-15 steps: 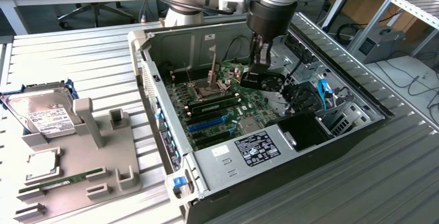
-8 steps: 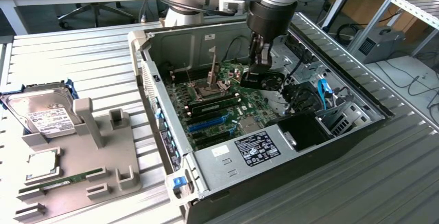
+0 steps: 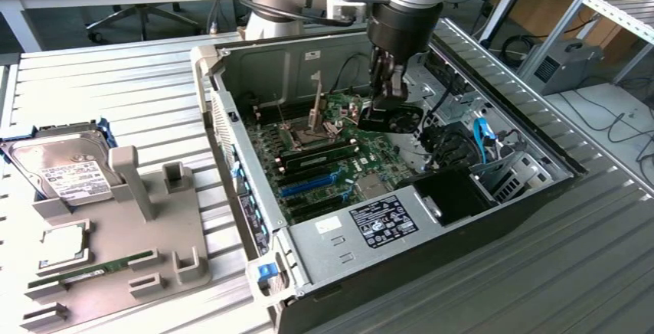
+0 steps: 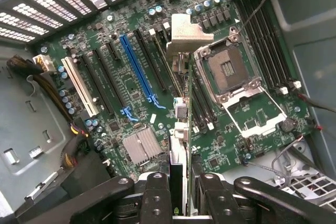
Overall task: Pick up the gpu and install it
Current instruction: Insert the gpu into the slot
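Inside the open black-and-silver computer case (image 3: 338, 234), over its green motherboard (image 4: 131, 82), the tool (image 4: 182, 195) pinches the gpu (image 4: 179, 150) — a thin dark card with silver bracket — edge-on. It looks light, stiff yet fragile; bare edges suit gripping. On the counter (image 3: 122, 81), a grey holder (image 3: 122, 227) keeps a silver hard drive (image 3: 61, 169) and green RAM stick (image 3: 92, 269).

High exterior view and close wrist view share the motherboard (image 3: 363, 150) (image 4: 131, 80)

We are clamping the gpu (image 4: 181, 129) edge-on in our gripper (image 4: 183, 184), holding it over the motherboard (image 4: 123, 85), between the blue slot (image 4: 137, 69) and the open CPU socket (image 4: 230, 71)
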You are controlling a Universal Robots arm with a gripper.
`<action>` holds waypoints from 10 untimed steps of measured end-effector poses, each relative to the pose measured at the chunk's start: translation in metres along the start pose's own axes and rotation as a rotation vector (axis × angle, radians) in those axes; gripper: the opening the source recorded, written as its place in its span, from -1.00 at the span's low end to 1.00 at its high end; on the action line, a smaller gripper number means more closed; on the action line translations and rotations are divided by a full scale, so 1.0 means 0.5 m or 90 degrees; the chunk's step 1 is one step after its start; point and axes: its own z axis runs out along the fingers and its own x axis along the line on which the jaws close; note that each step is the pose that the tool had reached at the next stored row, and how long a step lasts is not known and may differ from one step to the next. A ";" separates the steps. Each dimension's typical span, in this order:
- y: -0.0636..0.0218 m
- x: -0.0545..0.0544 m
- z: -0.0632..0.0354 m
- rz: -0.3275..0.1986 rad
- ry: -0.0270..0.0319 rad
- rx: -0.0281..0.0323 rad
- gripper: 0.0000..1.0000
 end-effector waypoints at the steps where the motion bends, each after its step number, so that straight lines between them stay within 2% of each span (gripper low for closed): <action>1: 0.000 0.000 0.000 -0.004 -0.0002 -0.0001 -0.47; 10: 0.000 0.000 0.000 -0.044 -0.0019 -0.0014 -0.47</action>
